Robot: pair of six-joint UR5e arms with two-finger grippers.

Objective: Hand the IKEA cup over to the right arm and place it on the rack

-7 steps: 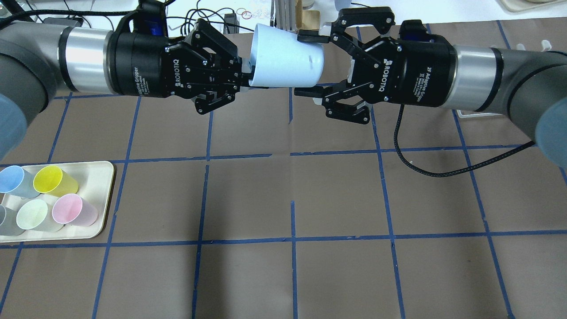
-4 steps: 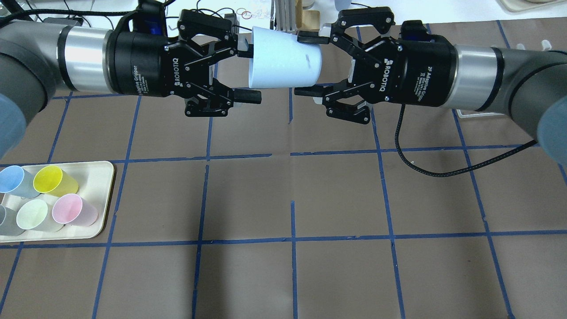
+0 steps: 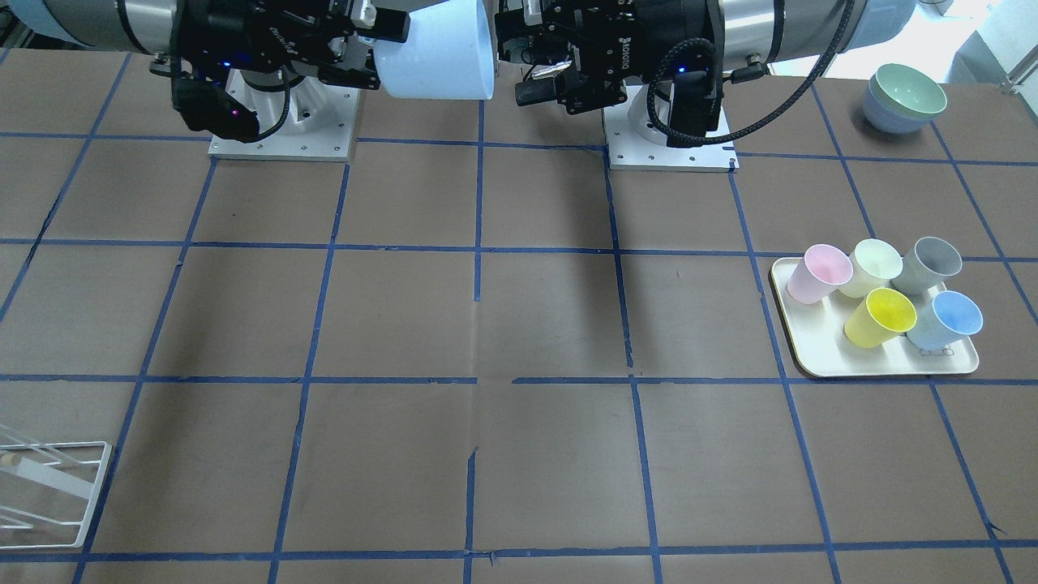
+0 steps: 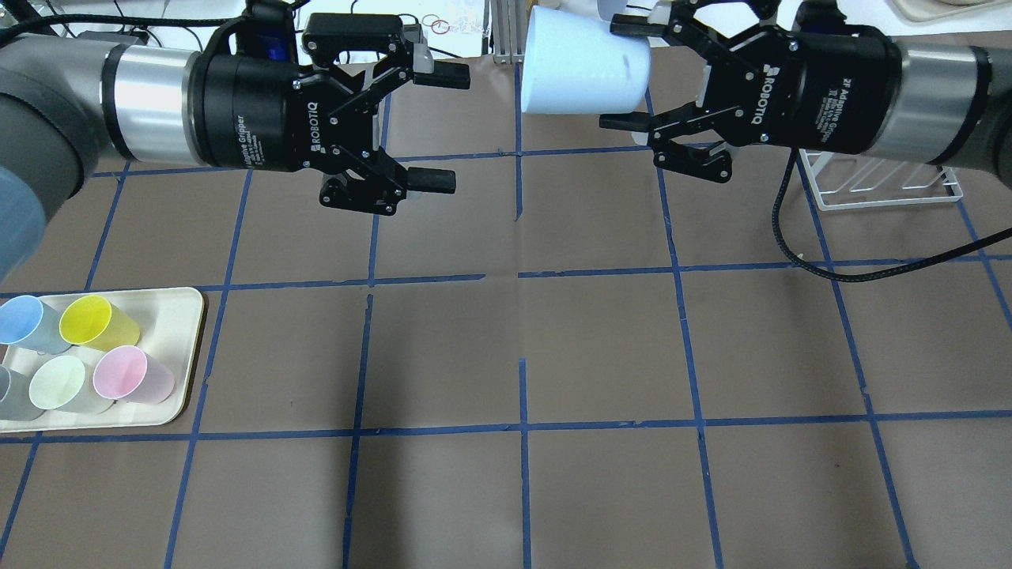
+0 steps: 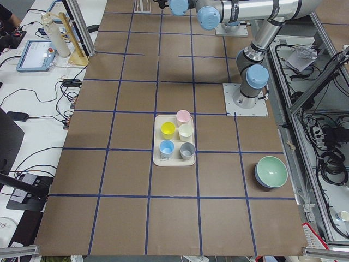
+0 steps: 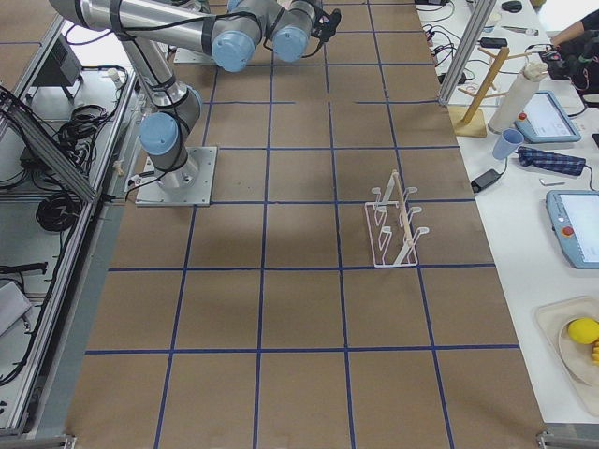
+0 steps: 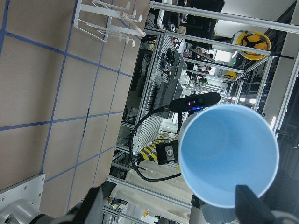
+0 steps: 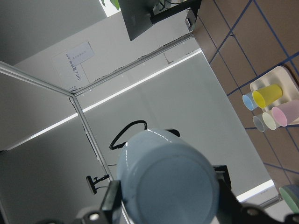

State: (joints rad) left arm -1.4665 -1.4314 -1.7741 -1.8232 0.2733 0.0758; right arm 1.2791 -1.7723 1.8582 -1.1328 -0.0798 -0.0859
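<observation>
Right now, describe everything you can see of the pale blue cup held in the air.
The IKEA cup is pale blue, tapered, handleless, apparently plastic, with a brighter blue inside and a flat base. It lies sideways in the air above the table, empty, its wide mouth facing the open left end effector, which does not touch it. The right end effector clamps its narrow end from opposite sides.

Brown table [image 4: 443, 356] gridded with blue tape [image 4: 522, 395], white bench [image 5: 32, 131] along one side
</observation>
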